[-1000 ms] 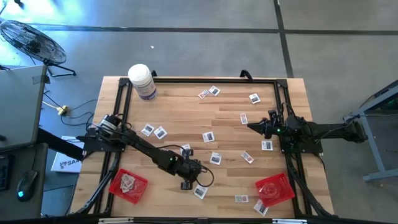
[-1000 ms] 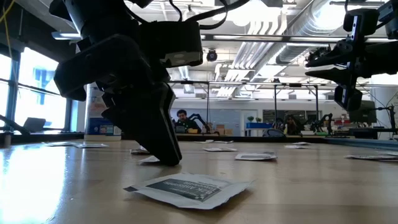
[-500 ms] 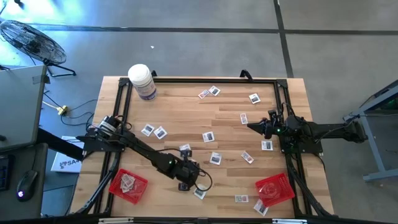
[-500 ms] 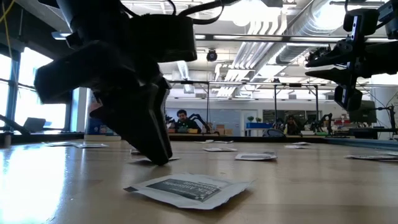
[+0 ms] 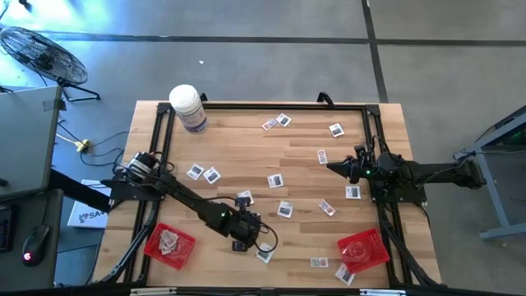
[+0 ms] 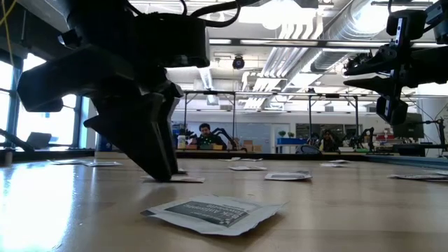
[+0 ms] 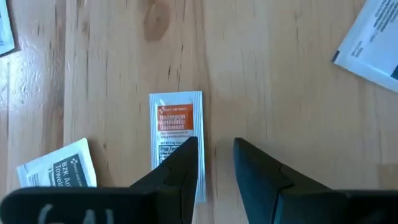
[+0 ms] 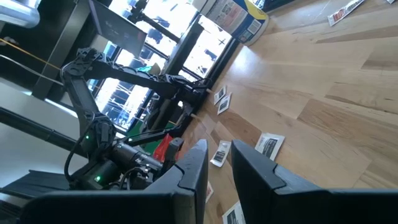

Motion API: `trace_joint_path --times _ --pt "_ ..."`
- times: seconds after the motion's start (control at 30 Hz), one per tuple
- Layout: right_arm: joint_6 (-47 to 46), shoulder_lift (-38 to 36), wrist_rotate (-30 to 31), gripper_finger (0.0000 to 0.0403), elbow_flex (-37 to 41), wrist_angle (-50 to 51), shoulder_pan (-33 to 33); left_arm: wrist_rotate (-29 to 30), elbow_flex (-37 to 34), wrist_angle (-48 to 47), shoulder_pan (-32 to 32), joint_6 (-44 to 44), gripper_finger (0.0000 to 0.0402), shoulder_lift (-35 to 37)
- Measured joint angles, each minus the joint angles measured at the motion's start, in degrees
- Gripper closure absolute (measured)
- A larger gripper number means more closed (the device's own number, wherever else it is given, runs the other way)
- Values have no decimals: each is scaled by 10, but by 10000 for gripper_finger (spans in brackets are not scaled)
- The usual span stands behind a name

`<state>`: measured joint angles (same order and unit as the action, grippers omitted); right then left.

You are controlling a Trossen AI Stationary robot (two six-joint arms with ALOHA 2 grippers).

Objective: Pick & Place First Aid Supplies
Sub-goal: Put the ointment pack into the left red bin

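The wooden table [image 5: 246,160] carries a black frame around its edges and is the largest thing in view. A big white bottle [image 5: 187,108] with a white cap stands at its far left corner. Two red trays sit along the near edge: the left tray [image 5: 169,245] by the near left corner with a few packets in it, and the right tray [image 5: 363,250] by the near right corner, with no packets in it.

The left arm reaches from the left edge toward the middle of the near edge. Its left gripper [image 7: 216,158] is low over the wood, fingers a narrow gap apart with bare wood between them and nothing gripped. One finger [image 7: 183,162] overlaps the lower end of a narrow packet with an orange panel [image 7: 176,121]; whether it touches it cannot be told. A grey-printed packet [image 7: 59,167] lies just beside that one.

The right arm waits above the right edge, about midway along it. The right gripper [image 8: 214,165] hangs clear of the table, fingers slightly parted and empty.

The small white packets [image 5: 276,181] lie scattered across the table, several toward the far edge, others around the middle and near the right tray. In the low view one packet [image 6: 213,210] lies flat closest to the near edge
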<state>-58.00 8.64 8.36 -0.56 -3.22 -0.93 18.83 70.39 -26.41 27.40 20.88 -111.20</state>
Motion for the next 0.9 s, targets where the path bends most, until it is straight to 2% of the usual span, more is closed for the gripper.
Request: trace_joint_path --times 0.23,0.4,0.9 --pt "0 0 0 339 0 0 0 17 1 -53 0 10 302 29" --pt "0 4 0 339 0 -1 0 10 0 -48 0 17 302 31" --pt "0 7 0 339 0 0 0 12 -100 64 0 61 302 36"
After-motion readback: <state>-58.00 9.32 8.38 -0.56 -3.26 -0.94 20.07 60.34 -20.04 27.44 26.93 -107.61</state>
